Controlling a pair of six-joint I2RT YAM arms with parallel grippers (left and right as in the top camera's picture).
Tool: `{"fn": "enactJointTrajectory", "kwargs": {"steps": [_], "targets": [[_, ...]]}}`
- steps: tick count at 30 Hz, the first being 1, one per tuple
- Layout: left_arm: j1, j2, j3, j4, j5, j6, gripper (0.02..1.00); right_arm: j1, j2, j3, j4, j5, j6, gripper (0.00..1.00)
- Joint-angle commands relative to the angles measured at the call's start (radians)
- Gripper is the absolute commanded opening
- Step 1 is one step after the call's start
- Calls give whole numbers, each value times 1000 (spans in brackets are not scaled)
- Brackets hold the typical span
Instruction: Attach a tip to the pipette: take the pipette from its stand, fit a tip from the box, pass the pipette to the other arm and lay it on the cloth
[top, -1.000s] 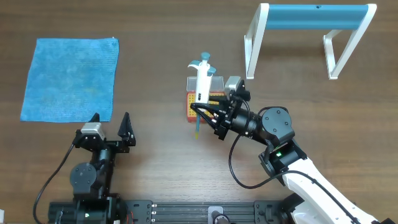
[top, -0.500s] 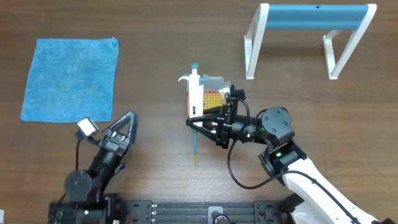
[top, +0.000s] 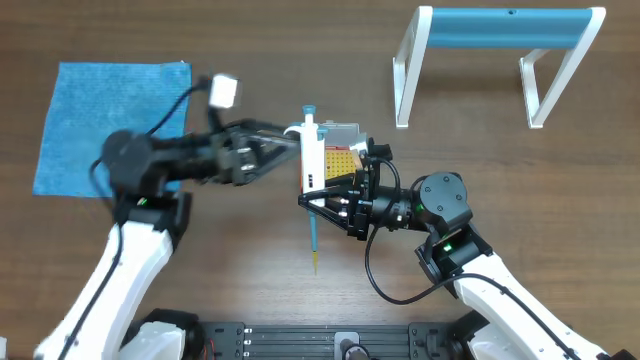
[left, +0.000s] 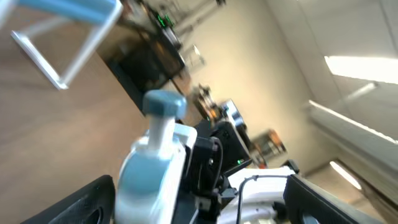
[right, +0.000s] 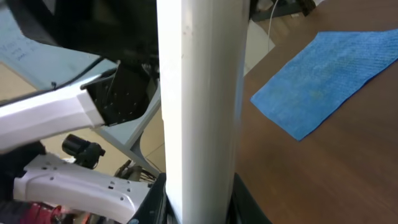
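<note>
The right gripper (top: 312, 195) sits just in front of the right arm's elbow, with its two fingers pinched on the lower part of the white body of the pipette (top: 312, 160). In the right wrist view that body stands as a broad white column rising straight up from between the finger bases. Seen from above, the pipette runs up and down the picture. Its thin shaft and the yellowish tip (top: 314, 258) fitted on its end point toward the arm bases, and its blue plunger (top: 311, 108) points away from them. There is one pipette, carrying one tip. The left gripper (top: 285, 143) comes in from the left side at the pipette's upper half with its fingers spread wide. In the left wrist view the dark fingers (left: 84, 202) sit far out to either side, and the pipette's blue-and-white head is between them with a clear gap only on its right. It holds nothing, and whether a finger touches the pipette cannot be told. Just beside the pipette, on its right and partly behind the right gripper, is the single tip box (top: 343, 160), showing an orange-yellow rack. Well to the left, past the left arm, one blue cloth (top: 110, 120) lies flat on the wooden table (top: 250, 290). Farthest off, at the upper right, stands one white-legged stand (top: 500, 30) with a blue top bar.
</note>
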Motion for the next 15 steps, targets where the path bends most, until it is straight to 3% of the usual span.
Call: {"fn": "enactJointTrajectory", "kwargs": {"steps": [1,4,5,6,7,8,12,15], "targets": [[-113,146,58,49,9,36,875,2,-3,17,10,-6,7,77],[-132,188,58,57,-17,36,875,2,-3,17,9,-7,8,77],[-134,188,58,75,-22,36,805,2,-3,17,9,-7,8,75],[-134,188,58,97,-21,36,507,2,-3,17,9,-7,8,77],[-134,188,58,115,-23,34,27,2,-3,17,9,-7,7,253],[-132,188,58,115,-34,31,27,2,-3,17,9,-6,7,792],[-106,190,58,91,-92,45,27,-34,-4,17,9,-32,7,805],[18,193,58,-185,-97,230,27,-182,-4,17,9,-284,8,807]]}}
